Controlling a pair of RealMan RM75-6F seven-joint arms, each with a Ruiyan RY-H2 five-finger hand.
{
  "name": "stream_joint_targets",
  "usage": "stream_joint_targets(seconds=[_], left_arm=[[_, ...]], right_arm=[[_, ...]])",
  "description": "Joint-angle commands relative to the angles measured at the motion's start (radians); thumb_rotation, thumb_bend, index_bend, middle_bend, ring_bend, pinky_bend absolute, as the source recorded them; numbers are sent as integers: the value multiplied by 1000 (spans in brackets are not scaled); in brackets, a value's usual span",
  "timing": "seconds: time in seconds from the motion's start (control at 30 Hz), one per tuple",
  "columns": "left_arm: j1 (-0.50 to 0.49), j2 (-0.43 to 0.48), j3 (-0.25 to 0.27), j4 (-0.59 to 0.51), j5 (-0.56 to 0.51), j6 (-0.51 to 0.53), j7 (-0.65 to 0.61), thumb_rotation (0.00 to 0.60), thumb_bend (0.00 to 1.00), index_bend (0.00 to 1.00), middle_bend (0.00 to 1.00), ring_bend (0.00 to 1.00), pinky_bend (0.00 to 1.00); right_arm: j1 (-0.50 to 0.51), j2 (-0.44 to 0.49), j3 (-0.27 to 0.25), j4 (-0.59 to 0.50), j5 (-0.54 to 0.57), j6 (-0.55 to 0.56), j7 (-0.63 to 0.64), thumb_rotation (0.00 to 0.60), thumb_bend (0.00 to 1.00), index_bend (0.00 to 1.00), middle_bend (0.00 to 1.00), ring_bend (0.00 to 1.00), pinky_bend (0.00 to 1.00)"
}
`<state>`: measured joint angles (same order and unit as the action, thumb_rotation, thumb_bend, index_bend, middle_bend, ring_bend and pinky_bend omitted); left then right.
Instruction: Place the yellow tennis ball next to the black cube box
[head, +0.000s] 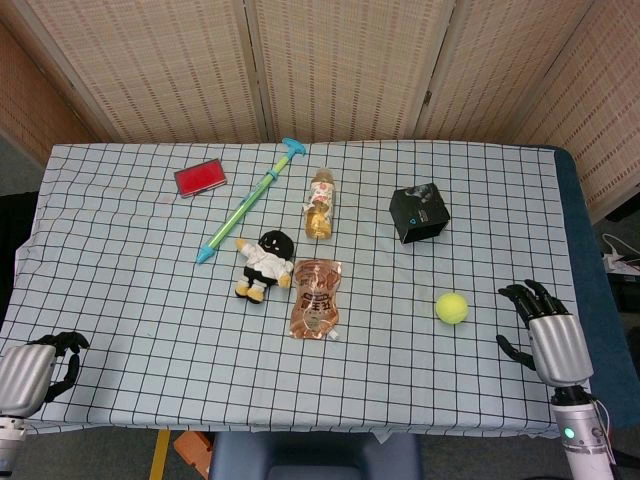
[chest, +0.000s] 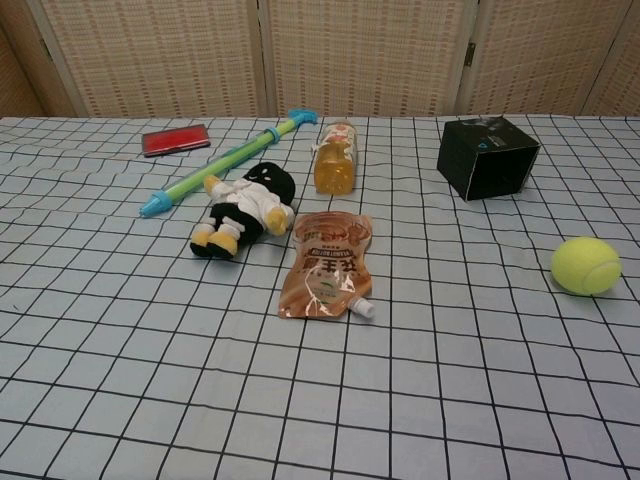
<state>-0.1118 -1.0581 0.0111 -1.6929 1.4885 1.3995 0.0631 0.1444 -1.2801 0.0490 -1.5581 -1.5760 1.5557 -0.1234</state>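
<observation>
The yellow tennis ball lies on the checked cloth at the right, well in front of the black cube box. My right hand hovers at the table's right front corner, to the right of the ball and apart from it, fingers spread and holding nothing. My left hand sits at the front left corner with its fingers curled in, nothing in them. Neither hand shows in the chest view.
A brown drink pouch, a plush doll, an amber bottle, a green and blue water squirter and a red case lie across the middle and left. Woven screens stand behind the table.
</observation>
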Motion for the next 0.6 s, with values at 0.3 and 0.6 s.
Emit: stream_joint_targets(seconds=[0.3, 0.6], left_arm=[[0, -2, 4, -6, 4, -6, 16, 600, 581, 438, 453, 455, 593], [-3, 4, 6, -11, 2, -18, 9, 600, 582, 438, 463, 455, 593]], right_arm=[[1, -4, -6, 20, -22, -11, 21, 600, 101, 200, 265, 181, 437], [-1, -65, 10, 89, -72, 52, 54, 600, 100, 585, 655, 634, 788]])
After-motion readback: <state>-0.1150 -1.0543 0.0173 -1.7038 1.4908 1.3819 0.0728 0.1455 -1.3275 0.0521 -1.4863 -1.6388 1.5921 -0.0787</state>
